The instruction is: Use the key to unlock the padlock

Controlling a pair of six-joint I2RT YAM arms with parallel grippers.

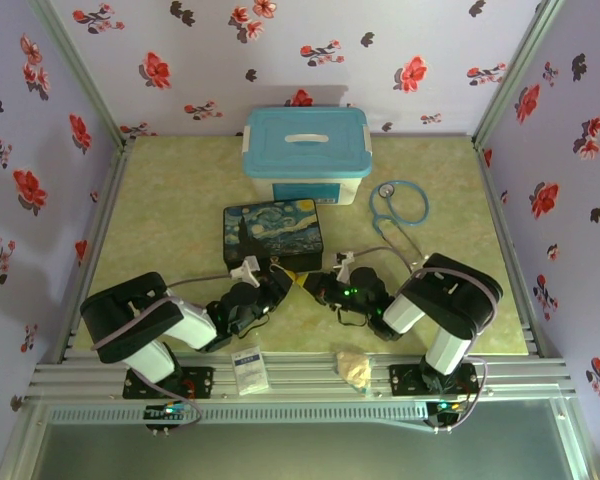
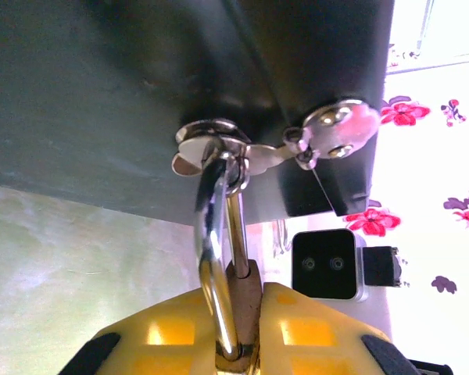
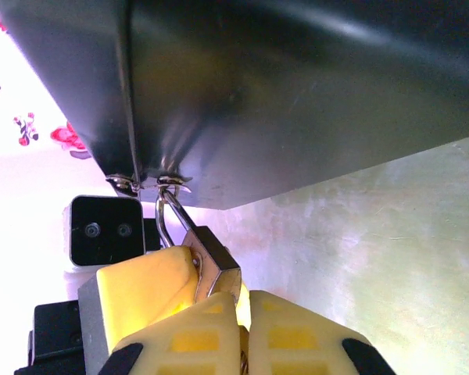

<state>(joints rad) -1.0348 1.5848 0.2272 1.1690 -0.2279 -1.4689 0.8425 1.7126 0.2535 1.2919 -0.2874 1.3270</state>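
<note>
The brass padlock hangs by its silver shackle from the clasp of the starry-night box. My left gripper is shut on the padlock body, one yellow finger on each side. In the right wrist view the padlock tilts down toward my right gripper, whose pads are pressed together just below the lock's bottom end. A thin dark sliver, the key, shows between those pads; its tip is hidden. In the top view both grippers meet in front of the box.
A blue-lidded white tub stands behind the box. A teal stethoscope lies to the right. A small white packet and a beige lump sit on the rail at the near edge. Floral walls enclose the table.
</note>
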